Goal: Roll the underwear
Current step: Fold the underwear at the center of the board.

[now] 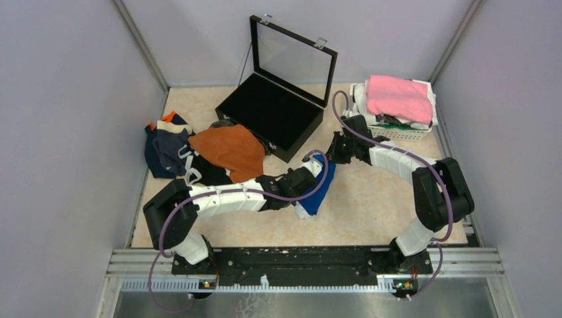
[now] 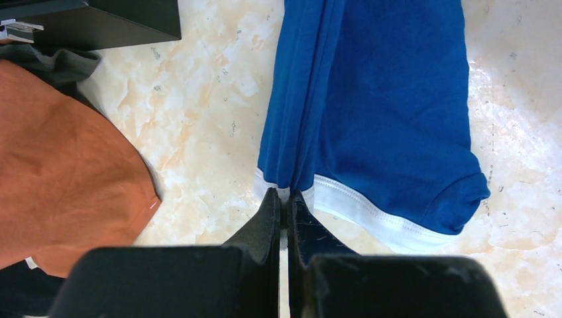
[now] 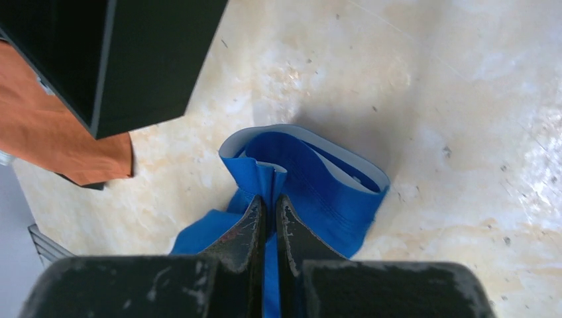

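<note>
Gripping blue underwear [image 2: 384, 99] near black case [image 1: 272, 114] | my left gripper [image 2: 283, 199] on hem, right gripper [image 3: 270, 207] on waistband | elbows outward

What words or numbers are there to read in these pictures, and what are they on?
None can be read.
The blue underwear shows only plain white trim, and its waistband shows no letters here.
The black case, the orange underwear and the pink cloth bear no writing that shows.
</note>
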Available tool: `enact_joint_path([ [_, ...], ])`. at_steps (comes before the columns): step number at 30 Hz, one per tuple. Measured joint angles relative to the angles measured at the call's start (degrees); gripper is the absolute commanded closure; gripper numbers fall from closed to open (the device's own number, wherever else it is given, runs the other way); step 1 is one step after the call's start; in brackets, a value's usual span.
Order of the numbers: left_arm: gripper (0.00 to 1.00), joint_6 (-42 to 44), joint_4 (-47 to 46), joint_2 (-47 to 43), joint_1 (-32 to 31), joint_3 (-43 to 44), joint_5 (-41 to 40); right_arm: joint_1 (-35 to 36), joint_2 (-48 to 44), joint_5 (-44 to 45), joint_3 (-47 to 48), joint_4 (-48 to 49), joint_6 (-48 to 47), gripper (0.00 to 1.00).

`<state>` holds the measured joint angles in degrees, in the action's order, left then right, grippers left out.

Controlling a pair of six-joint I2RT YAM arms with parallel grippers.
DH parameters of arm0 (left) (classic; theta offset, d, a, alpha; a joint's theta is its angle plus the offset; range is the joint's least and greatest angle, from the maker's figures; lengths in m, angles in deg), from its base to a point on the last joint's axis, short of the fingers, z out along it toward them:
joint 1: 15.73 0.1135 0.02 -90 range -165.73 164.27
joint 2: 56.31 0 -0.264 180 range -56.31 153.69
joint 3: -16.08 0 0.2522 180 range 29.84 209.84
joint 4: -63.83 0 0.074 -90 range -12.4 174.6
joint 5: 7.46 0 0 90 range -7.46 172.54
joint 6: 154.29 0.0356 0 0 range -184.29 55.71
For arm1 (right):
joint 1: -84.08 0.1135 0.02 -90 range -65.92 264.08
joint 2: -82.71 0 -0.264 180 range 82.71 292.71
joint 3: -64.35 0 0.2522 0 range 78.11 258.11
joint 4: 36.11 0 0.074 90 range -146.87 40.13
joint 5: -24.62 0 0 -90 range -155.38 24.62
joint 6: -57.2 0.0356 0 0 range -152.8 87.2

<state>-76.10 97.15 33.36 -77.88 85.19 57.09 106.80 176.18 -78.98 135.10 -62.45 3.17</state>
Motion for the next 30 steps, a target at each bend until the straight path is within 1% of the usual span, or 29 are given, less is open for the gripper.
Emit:
enact_joint_path([
  [12,1.00,-0.04,0.13,1.77,-0.85,1.31,-0.37,0.00,-2.99,3.41,-4.13,-1.79,-0.98,1.00],
  [21,1.00,-0.04,0.26,2.86,-1.03,1.68,-0.33,0.00,-3.10,4.22,-7.02,-1.55,-0.87,1.00],
  [30,1.00,-0.02,1.68,2.89,-1.40,3.67,1.73,0.00,-2.56,6.05,-7.21,-0.92,-0.87,1.00],
])
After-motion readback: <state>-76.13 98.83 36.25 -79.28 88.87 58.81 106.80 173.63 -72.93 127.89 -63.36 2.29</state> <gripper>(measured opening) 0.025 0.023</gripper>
